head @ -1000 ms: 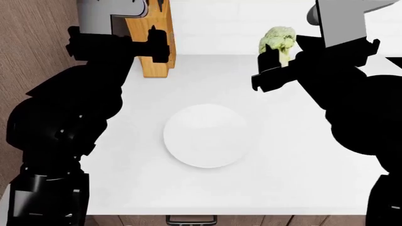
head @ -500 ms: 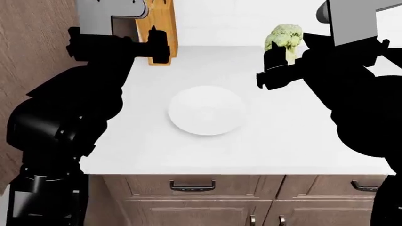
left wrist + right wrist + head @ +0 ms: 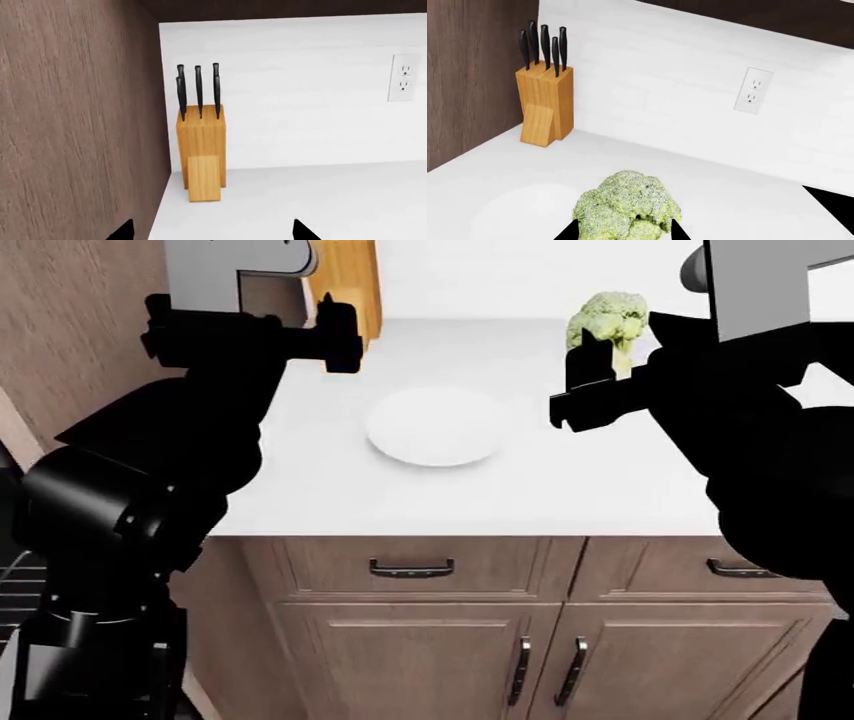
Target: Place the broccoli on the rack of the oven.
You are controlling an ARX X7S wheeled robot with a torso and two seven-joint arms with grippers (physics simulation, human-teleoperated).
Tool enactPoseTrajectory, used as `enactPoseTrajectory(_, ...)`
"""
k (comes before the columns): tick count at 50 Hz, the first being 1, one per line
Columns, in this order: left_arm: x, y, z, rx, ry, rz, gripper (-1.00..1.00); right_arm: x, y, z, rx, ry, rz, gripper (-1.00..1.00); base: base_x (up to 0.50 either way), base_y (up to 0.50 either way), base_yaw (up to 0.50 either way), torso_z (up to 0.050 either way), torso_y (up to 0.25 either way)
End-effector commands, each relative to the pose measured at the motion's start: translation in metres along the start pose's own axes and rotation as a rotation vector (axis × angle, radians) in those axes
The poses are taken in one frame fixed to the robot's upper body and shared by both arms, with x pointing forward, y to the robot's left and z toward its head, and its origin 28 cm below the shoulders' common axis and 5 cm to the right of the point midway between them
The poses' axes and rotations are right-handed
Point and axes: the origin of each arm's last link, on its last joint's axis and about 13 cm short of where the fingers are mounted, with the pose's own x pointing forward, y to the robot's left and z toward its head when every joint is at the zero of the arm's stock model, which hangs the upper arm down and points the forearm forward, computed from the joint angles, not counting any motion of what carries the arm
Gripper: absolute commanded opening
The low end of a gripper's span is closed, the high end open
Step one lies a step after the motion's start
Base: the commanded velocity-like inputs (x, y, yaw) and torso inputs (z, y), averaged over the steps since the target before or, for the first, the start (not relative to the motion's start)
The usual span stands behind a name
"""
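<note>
My right gripper (image 3: 587, 370) is shut on the broccoli (image 3: 610, 322), a light-green floret held up above the white countertop (image 3: 534, 490) at the right. In the right wrist view the broccoli (image 3: 626, 209) fills the gap between the two black fingertips (image 3: 675, 231). My left gripper (image 3: 334, 335) is open and empty, held over the counter's left end; in its wrist view only its two fingertips (image 3: 303, 232) show, wide apart. At the far left lower edge a bit of dark wire bars (image 3: 16, 585) shows. The oven itself is partly in view.
A white plate (image 3: 434, 426) lies empty on the countertop between the arms. A wooden knife block (image 3: 347, 280) stands at the back left by a brown cabinet wall (image 3: 67, 330). Drawers and cabinet doors (image 3: 427, 640) sit under the counter. A wall outlet (image 3: 753, 91) is on the backsplash.
The view has pulled back from the counter: plate and knife block shifted up and away, and drawers and cabinet doors came into view below. The right gripper still holds the broccoli.
</note>
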Motion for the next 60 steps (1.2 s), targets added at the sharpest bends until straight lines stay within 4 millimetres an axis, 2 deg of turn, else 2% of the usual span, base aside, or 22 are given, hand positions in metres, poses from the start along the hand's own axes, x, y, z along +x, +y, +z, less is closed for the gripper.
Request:
enactPoseTrajectory(1,-0.0002,0.0006,0.0011,0.000,-0.002,0.001,1.00,0.0003,0.0000,0.0000,0.001,-0.004,0.001,-1.00,-0.33,0.00,0.00,0.000,0.000)
enactPoseTrajectory(50,-0.0010,0.0017,-0.0008,-0.008,-0.001,0.005,1.00,-0.0003,0.0001,-0.0018,-0.007,-0.008,0.003,-1.00,-0.33,0.00,0.00,0.000,0.000)
enactPoseTrajectory(60,-0.0013,0.0021,-0.0010,-0.006,0.000,0.008,1.00,0.0014,0.0011,-0.0029,0.000,-0.004,0.008,-1.00,0.00,0.00,0.00,0.000,0.000)
